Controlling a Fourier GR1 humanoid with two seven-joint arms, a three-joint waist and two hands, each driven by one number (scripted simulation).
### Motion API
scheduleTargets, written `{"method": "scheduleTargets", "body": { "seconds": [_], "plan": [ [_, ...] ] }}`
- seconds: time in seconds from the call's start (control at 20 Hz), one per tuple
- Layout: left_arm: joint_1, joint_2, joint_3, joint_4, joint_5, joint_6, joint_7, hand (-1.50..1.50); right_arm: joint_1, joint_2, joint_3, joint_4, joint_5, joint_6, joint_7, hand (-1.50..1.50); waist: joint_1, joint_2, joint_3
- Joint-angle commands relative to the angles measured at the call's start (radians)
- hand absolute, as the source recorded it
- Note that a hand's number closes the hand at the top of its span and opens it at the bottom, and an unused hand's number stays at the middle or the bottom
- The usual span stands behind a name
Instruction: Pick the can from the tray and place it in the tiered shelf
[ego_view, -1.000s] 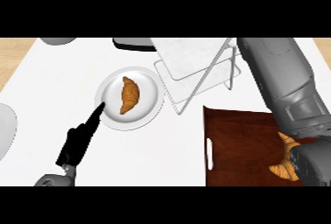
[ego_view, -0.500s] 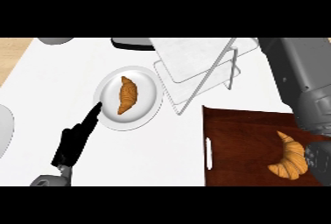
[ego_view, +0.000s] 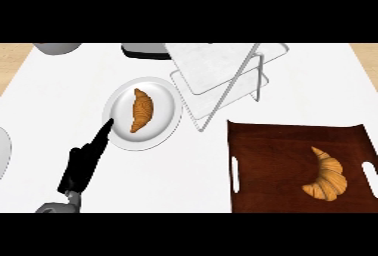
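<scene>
The dark wooden tray lies at the right front of the white counter, with only a croissant on its right half. No can shows anywhere in the head view. The clear tiered shelf stands behind the tray at top centre, and nothing shows on its tiers. My left hand rests at the lower left with its fingers straight, the tips next to the white plate. My right hand is out of view.
The white plate holds a second croissant left of the shelf. A grey object and a dark one sit along the back edge. A pale round rim shows at the left edge.
My right arm, which hung over the tray's right side, has pulled out of the view to the right and uncovered the croissant. The left hand has stayed in place.
</scene>
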Motion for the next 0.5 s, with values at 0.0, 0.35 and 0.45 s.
{"method": "scheduleTargets", "body": {
  "seconds": [0.0,0.35,0.45],
  "plan": [
    [-0.013,0.012,0.011,-0.021,0.013,-0.024,0.02,0.0,0.08,-0.124,-0.025,0.0,-0.03,0.108,-0.019,-1.5,-0.008,-0.004,-0.001],
    [-0.014,0.014,0.018,-0.018,0.012,-0.041,0.028,0.0,0.149,-0.234,-0.017,0.06,-0.033,0.281,-0.17,-1.5,0.011,0.003,0.0],
    [-0.018,-0.024,-0.003,-0.04,-0.021,0.011,0.048,0.0,0.186,-0.264,-0.035,0.083,-0.052,0.332,-0.208,-1.5,0.012,0.003,0.001]
  ]
}}
